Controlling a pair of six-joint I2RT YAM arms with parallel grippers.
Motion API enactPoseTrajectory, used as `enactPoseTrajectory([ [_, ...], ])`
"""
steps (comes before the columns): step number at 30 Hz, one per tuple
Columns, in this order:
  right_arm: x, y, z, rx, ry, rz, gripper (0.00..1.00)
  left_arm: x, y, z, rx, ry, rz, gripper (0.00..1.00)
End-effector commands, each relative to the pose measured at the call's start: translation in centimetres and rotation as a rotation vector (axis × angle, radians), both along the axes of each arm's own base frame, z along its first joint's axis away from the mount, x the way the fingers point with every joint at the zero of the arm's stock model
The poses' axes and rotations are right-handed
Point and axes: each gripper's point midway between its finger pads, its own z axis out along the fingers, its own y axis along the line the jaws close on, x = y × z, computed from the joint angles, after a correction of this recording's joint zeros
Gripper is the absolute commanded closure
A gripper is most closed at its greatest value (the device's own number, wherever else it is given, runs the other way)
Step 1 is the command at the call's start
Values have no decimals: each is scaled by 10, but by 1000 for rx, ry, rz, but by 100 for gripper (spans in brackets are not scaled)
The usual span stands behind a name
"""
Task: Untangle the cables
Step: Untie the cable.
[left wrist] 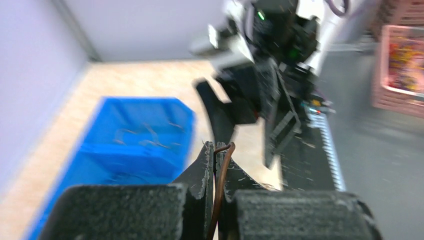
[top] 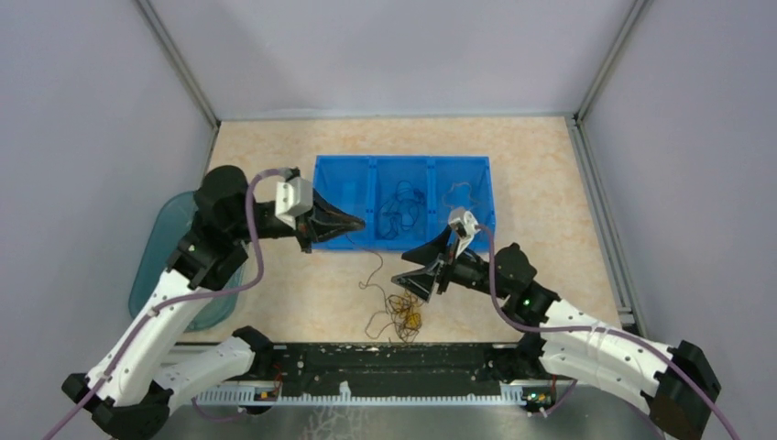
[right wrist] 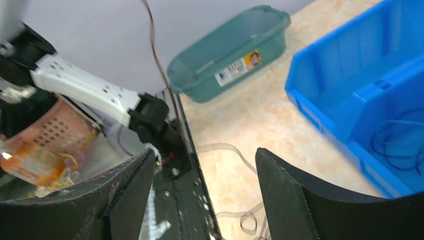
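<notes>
A tangle of thin black and yellow-orange cables (top: 400, 313) lies on the table near the front rail. My left gripper (top: 355, 222) is shut on one thin brown cable (left wrist: 220, 175); its strand (top: 377, 261) hangs down to the tangle. My right gripper (top: 417, 268) is open and empty, just above and right of the tangle. In the right wrist view its fingers (right wrist: 285, 185) stand wide apart over blurred cable loops (right wrist: 240, 156), with the brown strand (right wrist: 159, 62) rising behind. Loose cables lie in the blue bin's middle (top: 400, 209) and right (top: 458, 194) compartments.
The blue bin (top: 341, 174) with three compartments stands mid-table; it also shows in the left wrist view (left wrist: 125, 150) and right wrist view (right wrist: 350, 85). A teal tub (top: 156, 266) sits at the left edge, seen in the right wrist view (right wrist: 230, 52). A black rail (top: 385, 362) runs along the front.
</notes>
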Motion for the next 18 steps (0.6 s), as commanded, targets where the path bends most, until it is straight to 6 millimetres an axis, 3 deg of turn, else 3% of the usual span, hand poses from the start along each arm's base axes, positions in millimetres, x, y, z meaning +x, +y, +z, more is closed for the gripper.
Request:
enactPoseTrajectory([
  [1, 5, -9, -33, -129, -94, -33, 26, 23, 19, 55, -47, -276, 164, 100],
  [6, 3, 5, -67, -271, -110, 70, 26, 22, 25, 89, -79, -376, 192, 100],
  [14, -3, 37, -74, -248, -74, 212, 26, 21, 36, 152, -162, -575, 247, 100],
  [18, -28, 51, -82, -231, -51, 332, 26, 21, 38, 167, -179, -629, 259, 100],
])
